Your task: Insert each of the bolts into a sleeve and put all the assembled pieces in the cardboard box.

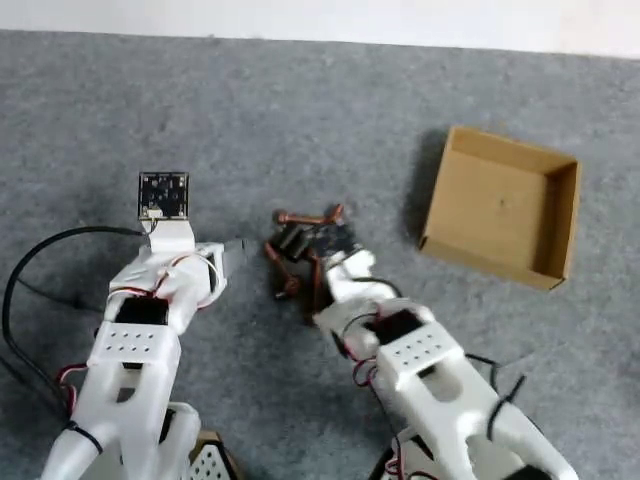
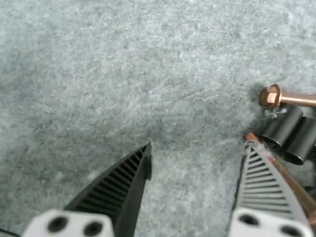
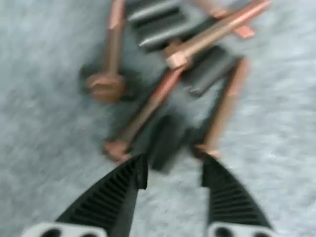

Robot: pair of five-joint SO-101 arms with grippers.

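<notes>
Left fingers (image 2: 123, 190) are spread wide over the grey bench (image 2: 123, 74) and grip nothing. One tip sits just beside two black sleeves (image 2: 289, 132), with a copper bolt (image 2: 270, 96) lying close beyond them. Right fingers (image 3: 121, 190) are parted too, nothing held, and the tips are just short of the tangle. There, copper bolts (image 3: 148, 106) cross over dark sleeves (image 3: 158, 22), and one blurred dark piece lies right ahead of the gap. From above, the pile (image 1: 305, 245) sits between my two arms. The cardboard box (image 1: 495, 205) stands well apart, off on my right arm's side.
</notes>
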